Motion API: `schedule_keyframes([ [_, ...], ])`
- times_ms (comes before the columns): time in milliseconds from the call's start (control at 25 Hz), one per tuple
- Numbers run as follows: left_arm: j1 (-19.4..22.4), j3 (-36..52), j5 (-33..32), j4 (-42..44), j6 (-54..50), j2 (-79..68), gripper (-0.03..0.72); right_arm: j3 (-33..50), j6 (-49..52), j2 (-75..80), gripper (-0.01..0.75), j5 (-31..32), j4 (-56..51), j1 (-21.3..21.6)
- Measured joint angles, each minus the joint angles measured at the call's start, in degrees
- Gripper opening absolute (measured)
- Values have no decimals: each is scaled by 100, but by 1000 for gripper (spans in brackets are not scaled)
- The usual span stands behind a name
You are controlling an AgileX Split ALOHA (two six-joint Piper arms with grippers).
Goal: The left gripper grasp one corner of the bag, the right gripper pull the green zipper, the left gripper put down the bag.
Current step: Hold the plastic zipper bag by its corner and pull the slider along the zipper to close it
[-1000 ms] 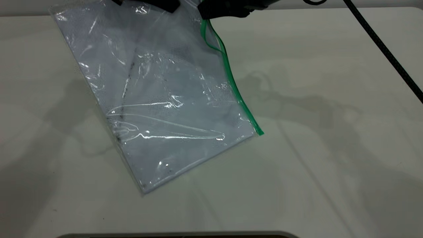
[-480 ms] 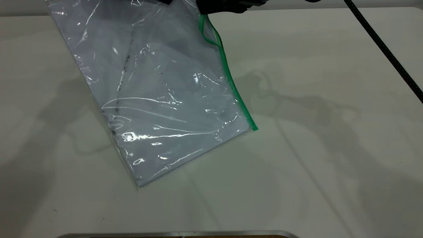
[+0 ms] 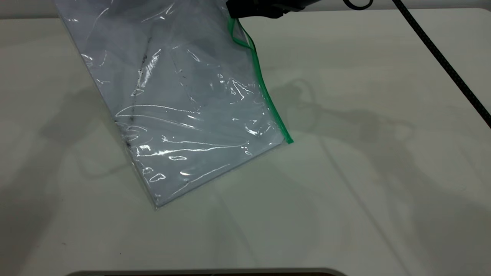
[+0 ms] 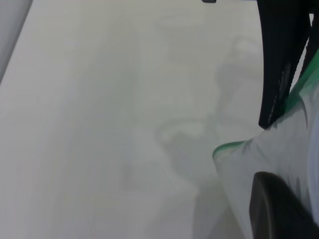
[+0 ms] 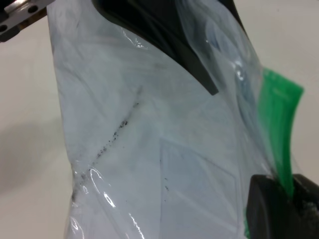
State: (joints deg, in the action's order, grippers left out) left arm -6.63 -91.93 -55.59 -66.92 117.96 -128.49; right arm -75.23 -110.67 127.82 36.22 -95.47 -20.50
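Note:
The bag (image 3: pixel 180 99), clear plastic with white paper inside and a dark smudge line, hangs tilted above the table, its lower corner (image 3: pixel 157 205) nearest the front. The green zipper (image 3: pixel 264 92) runs down its right edge. My right gripper (image 3: pixel 261 8) is at the strip's top end, shut on the zipper (image 5: pixel 281 124), which passes between its two black fingers (image 5: pixel 261 209). My left gripper (image 5: pixel 199 69) holds the bag's upper corner beside it. It is above the exterior view's top edge. One of its fingers (image 4: pixel 279 209) presses on the plastic (image 4: pixel 294 149).
The white table (image 3: pixel 364 172) lies under the bag, with soft shadows of the arms on it. A braided black cable (image 3: pixel 441 57) slants across the back right. A dark rim (image 3: pixel 199 273) shows at the front edge.
The bag has risen and drifted left, and its lower corner is higher above the table. The left gripper's black parts have gone above the top edge. The right gripper has shifted slightly left.

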Motion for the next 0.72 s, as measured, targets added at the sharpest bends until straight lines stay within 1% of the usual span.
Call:
schedule_keyframes([
  [360,223,18,-150,-389,143,0,52,-51,1,-16,36,-399,-119,-62],
  [520,359,18,-263,-781,215,0,52,-38,6,42,36,-747,-38,-51],
  [720,595,11,-166,-1258,285,47,52,57,6,316,36,-1301,212,14],
])
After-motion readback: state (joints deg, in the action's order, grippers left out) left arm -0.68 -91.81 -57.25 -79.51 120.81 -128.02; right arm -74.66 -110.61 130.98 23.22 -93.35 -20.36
